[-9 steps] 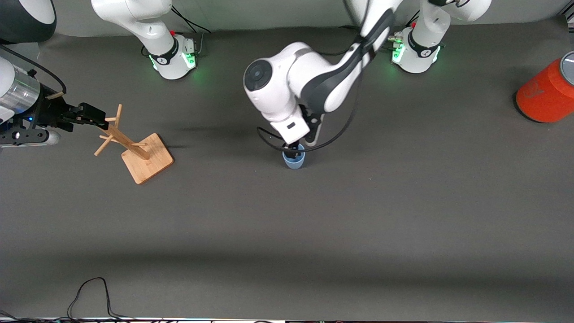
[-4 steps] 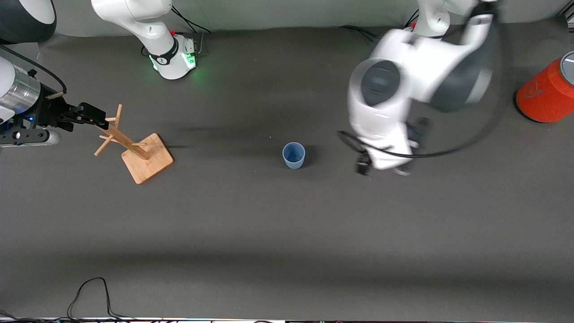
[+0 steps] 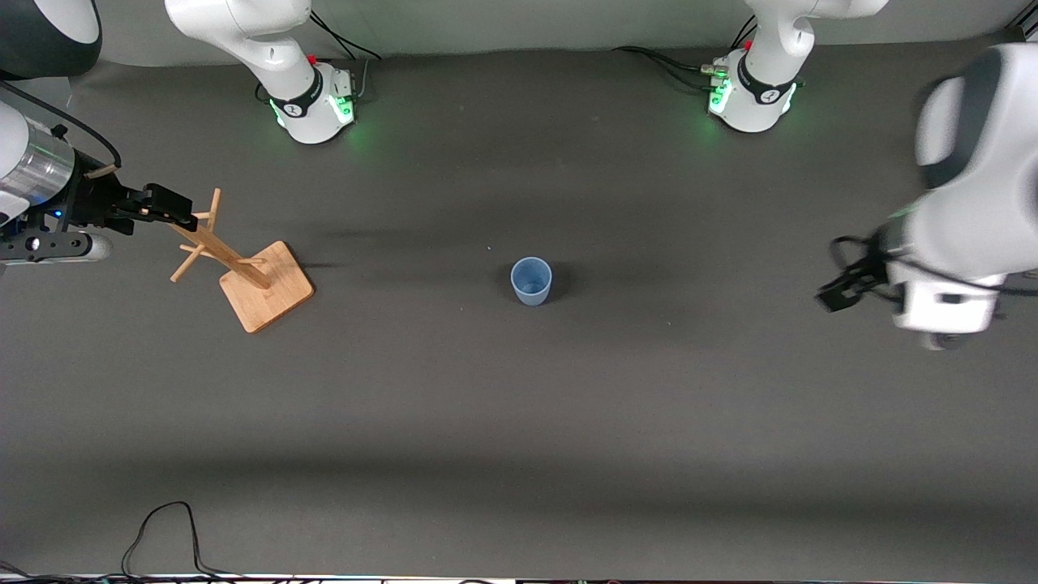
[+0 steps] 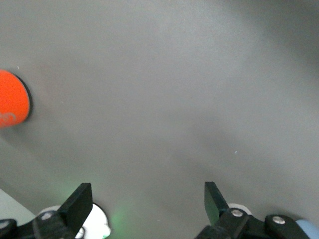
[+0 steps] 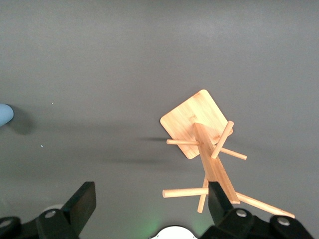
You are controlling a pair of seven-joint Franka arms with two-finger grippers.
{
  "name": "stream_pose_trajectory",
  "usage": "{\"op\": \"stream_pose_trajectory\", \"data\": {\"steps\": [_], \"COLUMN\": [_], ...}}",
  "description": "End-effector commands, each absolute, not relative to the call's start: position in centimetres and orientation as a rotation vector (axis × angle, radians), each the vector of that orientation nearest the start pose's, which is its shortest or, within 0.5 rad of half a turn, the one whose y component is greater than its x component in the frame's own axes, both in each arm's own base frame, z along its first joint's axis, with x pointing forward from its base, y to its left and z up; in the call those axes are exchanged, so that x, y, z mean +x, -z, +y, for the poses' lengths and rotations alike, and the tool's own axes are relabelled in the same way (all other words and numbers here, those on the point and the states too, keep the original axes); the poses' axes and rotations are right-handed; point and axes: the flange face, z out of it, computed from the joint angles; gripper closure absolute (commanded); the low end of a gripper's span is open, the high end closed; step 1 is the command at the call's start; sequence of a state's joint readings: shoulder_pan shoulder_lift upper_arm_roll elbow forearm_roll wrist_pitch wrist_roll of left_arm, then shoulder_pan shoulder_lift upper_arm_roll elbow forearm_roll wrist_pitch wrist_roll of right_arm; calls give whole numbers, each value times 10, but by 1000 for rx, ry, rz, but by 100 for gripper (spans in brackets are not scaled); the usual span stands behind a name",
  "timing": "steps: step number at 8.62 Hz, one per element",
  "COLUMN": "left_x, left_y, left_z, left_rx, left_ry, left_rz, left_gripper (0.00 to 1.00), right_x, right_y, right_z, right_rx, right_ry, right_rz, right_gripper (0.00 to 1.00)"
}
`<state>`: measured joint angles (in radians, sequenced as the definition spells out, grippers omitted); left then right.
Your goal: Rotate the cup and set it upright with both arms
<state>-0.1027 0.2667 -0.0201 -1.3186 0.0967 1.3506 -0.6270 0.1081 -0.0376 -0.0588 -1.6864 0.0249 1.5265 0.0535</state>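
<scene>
Dark grey worktop fills our front view, where the cup stands upright mid-table, mouth up, which we judge leaves the task essentially done; our left gripper hangs empty over the left arm's end, partly cut off, and our right gripper sits empty above the wooden rack. Our left wrist view shows fingers spread wide over bare worktop, an orange can at the edge. Our right wrist view shows fingers equally wide above the rack, the cup a sliver at the frame's edge.

Even, soft overhead light; faint shadows on the worktop; the left arm is motion-blurred; green base glow.
</scene>
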Motion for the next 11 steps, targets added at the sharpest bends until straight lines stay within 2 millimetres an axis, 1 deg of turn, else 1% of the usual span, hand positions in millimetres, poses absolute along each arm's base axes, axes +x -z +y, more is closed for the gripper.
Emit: {"op": "stream_pose_trajectory", "data": {"steps": [1, 2, 3, 4, 5, 6, 7, 8, 9, 10, 11], "left_x": [564, 552, 538, 527, 520, 520, 517, 515, 513, 514, 514], "left_y": [-574, -565, -563, -572, -579, -584, -601, -609, -613, -612, -609], "left_z": [-7, 1, 12, 24, 23, 16, 13, 8, 9, 6, -7], "left_rx": [-3003, -3044, -3060, -3097, -3123, -3126, -3126, -3125, -3123, -3114, -3103], "left_ry": [-257, -209, -197, -207, -212, -177, -91, -54, -37, -36, -45], "left_rz": [-355, -211, -101, 5, 49, 66, 57, 23, 6, 16, 47], "left_gripper": [0, 0, 0, 0, 0, 0, 0, 0, 0, 0, 0], "right_x": [535, 535, 534, 535, 535, 535, 536, 537, 536, 536, 536], "right_y": [-594, -594, -596, -597, -597, -597, -597, -596, -598, -603, -603], "right_z": [28, 26, 22, 9, 7, 8, 9, 8, 8, 8, 8], "right_rx": [-3105, -3105, -3106, -3103, -3101, -3103, -3103, -3106, -3107, -3114, -3114], "right_ry": [-181, -183, -181, -178, -175, -173, -169, -166, -162, -155, -161], "right_rz": [-14, -7, 0, 33, 42, 42, 57, 55, 59, 59, 52], "right_gripper": [0, 0, 0, 0, 0, 0, 0, 0, 0, 0, 0]}}
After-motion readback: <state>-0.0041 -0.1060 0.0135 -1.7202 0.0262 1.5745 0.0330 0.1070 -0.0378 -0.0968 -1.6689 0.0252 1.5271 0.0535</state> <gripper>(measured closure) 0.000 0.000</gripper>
